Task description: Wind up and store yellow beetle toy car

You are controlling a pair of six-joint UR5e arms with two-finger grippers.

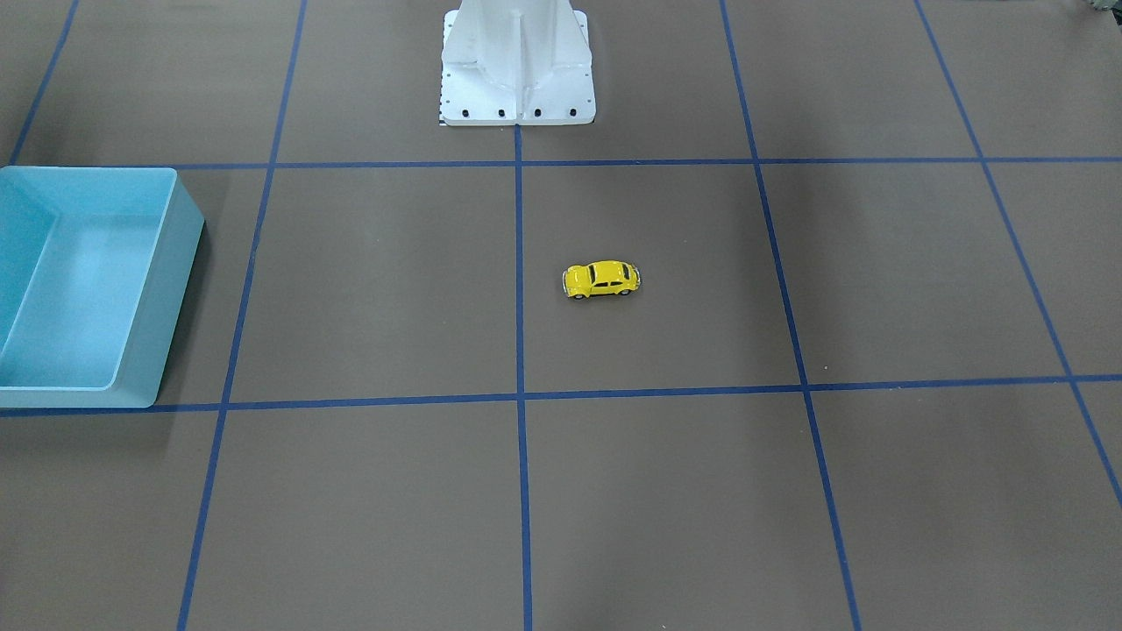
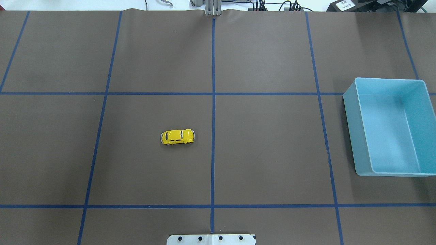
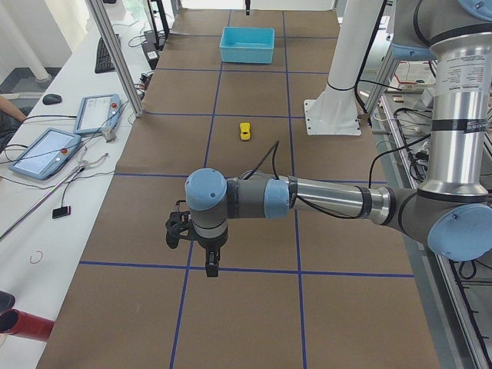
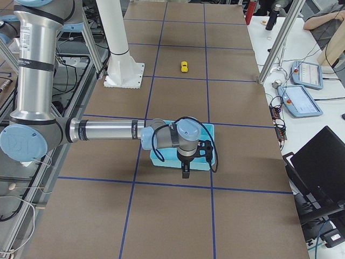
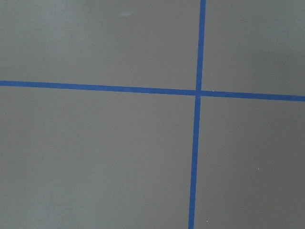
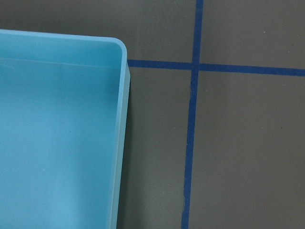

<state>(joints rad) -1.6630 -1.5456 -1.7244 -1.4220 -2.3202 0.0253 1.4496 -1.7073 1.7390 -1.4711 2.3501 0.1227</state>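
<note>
Likely light, slick: pinch the car [image 2: 177, 136] by its flanks (far from any fingers); left gripper [image 3: 210, 265], right gripper [image 4: 185, 171] openness: cannot tell.

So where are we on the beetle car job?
Nothing done: the yellow beetle toy car sits on the mat, untouched, and the blue bin is empty. Nothing in hand: the left gripper hangs over bare mat, the right gripper by the bin's edge. Left: grasp, wind up, store.

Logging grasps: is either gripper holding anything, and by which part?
Nothing visibly held: the car lies alone on the table, far from left gripper and right gripper.
</note>
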